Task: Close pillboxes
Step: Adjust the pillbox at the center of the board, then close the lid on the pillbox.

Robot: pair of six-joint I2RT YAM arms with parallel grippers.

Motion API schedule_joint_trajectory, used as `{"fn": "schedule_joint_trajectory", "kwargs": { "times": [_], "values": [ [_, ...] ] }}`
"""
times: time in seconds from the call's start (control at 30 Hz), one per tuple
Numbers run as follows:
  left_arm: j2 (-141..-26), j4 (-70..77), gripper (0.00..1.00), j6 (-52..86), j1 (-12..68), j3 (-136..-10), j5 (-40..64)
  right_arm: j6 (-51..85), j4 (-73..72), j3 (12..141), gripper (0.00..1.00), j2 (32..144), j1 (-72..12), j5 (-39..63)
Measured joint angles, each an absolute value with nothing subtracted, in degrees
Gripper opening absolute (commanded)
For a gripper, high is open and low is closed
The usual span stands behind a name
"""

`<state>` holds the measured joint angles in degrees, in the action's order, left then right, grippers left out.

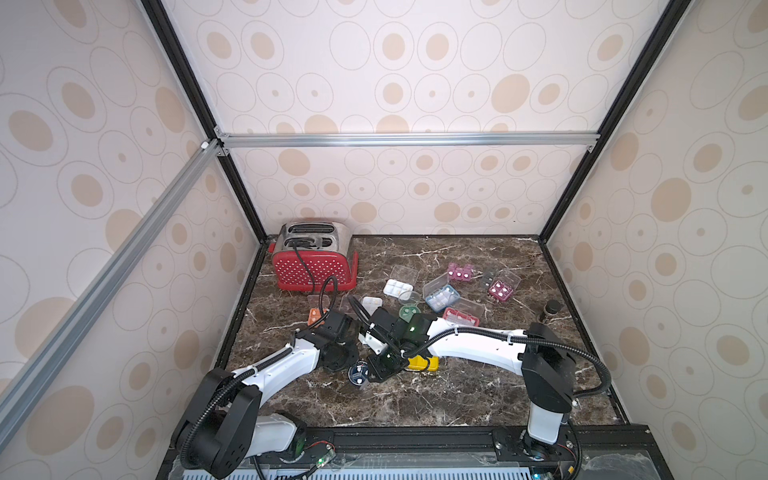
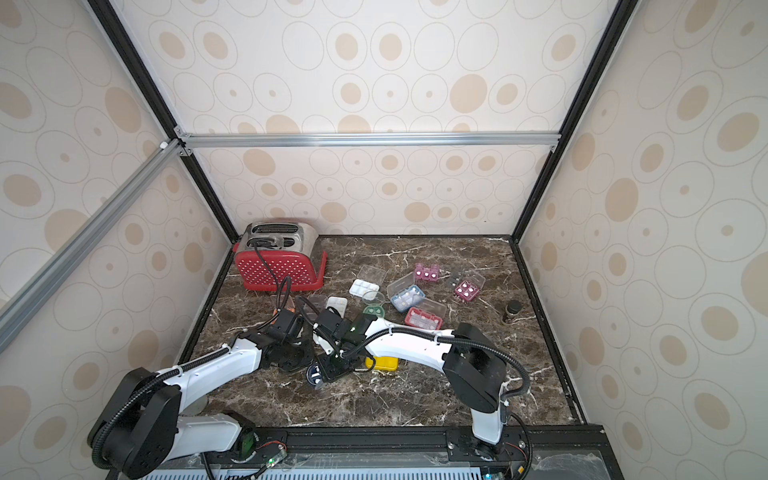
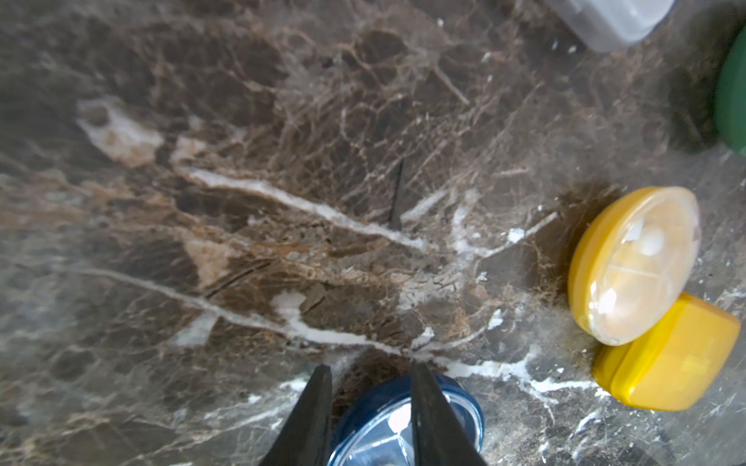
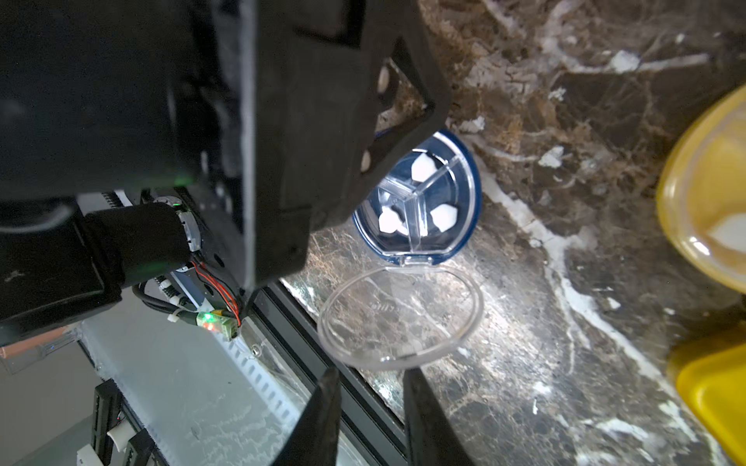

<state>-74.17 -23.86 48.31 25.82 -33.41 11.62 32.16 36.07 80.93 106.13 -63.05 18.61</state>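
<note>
At the far left of my dark, white-veined marble bench (image 1: 457, 399) stands the red dotted toaster (image 1: 316, 270). An orange pillbox (image 1: 315, 317) sits just in front of it, half hidden by my left arm.

Next, near the front edge, lies the round blue pillbox (image 4: 428, 201). It is glossy plastic, with a clear Y-shaped divider making three cells and one white pill in each. Being round, it has no long axis. Its hinge faces the bench's front edge, and the clear lid (image 4: 399, 318) is open, tilted up off the stone on that side.

My left end effector (image 3: 369, 367) straddles the blue wall, one black finger over the box and one outside its rim, a narrow gap between them. Whether it is pinching I cannot tell. My right end effector (image 4: 371, 371) hangs at the lid's free edge, fingers slightly parted, grasping nothing.

Right of that, a round yellow pillbox (image 3: 633, 266) with its domed clear lid down overlaps a rectangular yellow pillbox (image 1: 424, 364), whose long axis runs across the bench.

Farther right and back sit two white pillboxes (image 1: 397, 288), a round green pillbox (image 1: 409, 312), a blue rectangular pillbox (image 1: 442, 298), a red pillbox (image 1: 459, 319) and two maroon pillboxes (image 1: 460, 272) (image 1: 500, 289). The white, blue rectangular and red ones have their clear lids raised.
</note>
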Motion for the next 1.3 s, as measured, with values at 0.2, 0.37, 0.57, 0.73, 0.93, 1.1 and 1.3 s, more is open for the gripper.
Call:
{"fn": "schedule_joint_trajectory", "kwargs": {
  "times": [0.2, 0.37, 0.57, 0.73, 0.93, 1.1, 1.3],
  "values": [
    [-73.0, -22.7, 0.29, 48.7, 25.8, -31.8, 12.0, 32.2, 35.6, 81.3, 0.29, 106.9, -62.9, 18.7],
    [-71.8, -21.3, 0.28, 49.5, 25.8, -29.9, 13.0, 32.4, 35.1, 81.3, 0.29, 107.3, -62.9, 19.0],
    [-70.0, -20.5, 0.27, 50.4, 25.8, -28.4, 13.3, 32.6, 34.6, 81.2, 0.30, 107.4, -62.5, 19.3],
    [-67.5, -21.5, 0.28, 51.0, 25.8, -28.1, 13.4, 32.5, 35.0, 78.4, 0.32, 105.2, -61.4, 19.3],
    [-65.7, -21.9, 0.31, 51.5, 25.8, -28.1, 13.5, 32.9, 35.4, 75.6, 0.34, 101.8, -60.2, 18.9],
    [-63.4, -23.8, 0.31, 51.5, 25.8, -28.0, 13.5, 34.0, 34.6, 73.8, 0.35, 100.9, -59.7, 18.6],
    [-61.1, -26.3, 0.31, 51.5, 25.8, -26.7, 14.0, 34.7, 33.5, 73.7, 0.30, 100.9, -59.0, 18.2]
  ]
}}
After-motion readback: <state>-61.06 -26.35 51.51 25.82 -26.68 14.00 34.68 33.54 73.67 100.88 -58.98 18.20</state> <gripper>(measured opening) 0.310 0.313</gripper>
